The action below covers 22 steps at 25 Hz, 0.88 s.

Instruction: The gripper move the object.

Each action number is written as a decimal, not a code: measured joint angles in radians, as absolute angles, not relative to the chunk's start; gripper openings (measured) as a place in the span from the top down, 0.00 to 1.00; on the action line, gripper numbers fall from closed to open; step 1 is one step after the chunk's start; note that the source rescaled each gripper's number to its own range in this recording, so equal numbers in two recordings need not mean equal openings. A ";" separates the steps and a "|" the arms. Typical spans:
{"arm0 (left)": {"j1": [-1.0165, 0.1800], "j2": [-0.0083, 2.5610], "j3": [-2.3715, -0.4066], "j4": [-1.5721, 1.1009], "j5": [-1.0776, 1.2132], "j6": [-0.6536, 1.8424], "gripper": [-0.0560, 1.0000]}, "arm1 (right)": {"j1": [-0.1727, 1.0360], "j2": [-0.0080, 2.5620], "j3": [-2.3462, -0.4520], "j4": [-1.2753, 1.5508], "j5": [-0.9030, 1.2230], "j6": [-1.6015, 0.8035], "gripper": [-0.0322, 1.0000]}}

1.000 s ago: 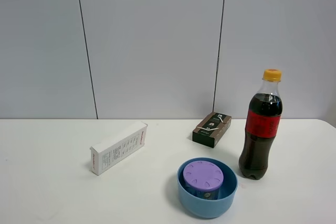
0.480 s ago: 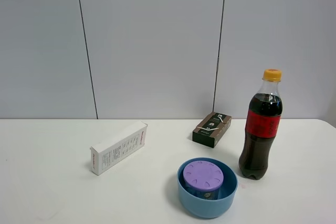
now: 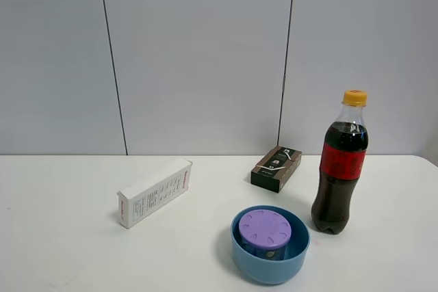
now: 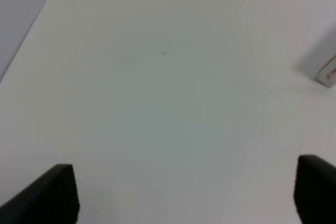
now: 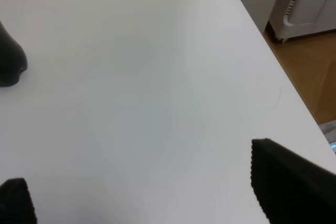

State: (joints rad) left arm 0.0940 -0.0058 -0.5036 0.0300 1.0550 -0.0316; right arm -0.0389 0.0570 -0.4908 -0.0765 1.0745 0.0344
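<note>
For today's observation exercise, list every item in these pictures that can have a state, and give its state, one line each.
purple tub: lid on, upright inside the blue bowl
blue bowl: upright, holding the tub
cola bottle: upright, capped, nearly full
white carton: closed, lying on its long side
dark small box: closed, lying flat
left gripper: open, empty
right gripper: open, empty

A white carton (image 3: 155,192), a dark small box (image 3: 276,168) and a cola bottle (image 3: 340,163) are set apart on the white table (image 3: 61,237).
</note>
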 joint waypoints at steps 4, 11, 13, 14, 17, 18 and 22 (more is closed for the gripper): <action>0.093 -0.006 -0.504 0.030 1.055 -0.032 0.61 | -0.039 0.057 -0.491 -0.077 1.074 0.034 0.00; 0.091 -0.006 -0.504 0.030 1.055 -0.032 0.61 | -0.039 0.057 -0.491 -0.077 1.074 0.034 0.00; 0.091 -0.006 -0.504 0.030 1.055 -0.032 0.61 | -0.039 0.057 -0.491 -0.077 1.074 0.034 0.00; 0.091 -0.006 -0.504 0.030 1.055 -0.032 0.61 | -0.039 0.057 -0.491 -0.077 1.074 0.034 0.00; 0.091 -0.006 -0.504 0.030 1.055 -0.032 0.61 | -0.039 0.057 -0.491 -0.077 1.074 0.034 0.00; 0.091 -0.006 -0.504 0.030 1.055 -0.032 0.61 | -0.039 0.057 -0.491 -0.077 1.074 0.034 0.00; 0.091 -0.006 -0.504 0.030 1.055 -0.032 0.61 | -0.039 0.057 -0.491 -0.077 1.074 0.034 0.00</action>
State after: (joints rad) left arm 0.0913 -0.0058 -0.5036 0.0300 1.0550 -0.0316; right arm -0.0389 0.0570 -0.4908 -0.0765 1.0745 0.0344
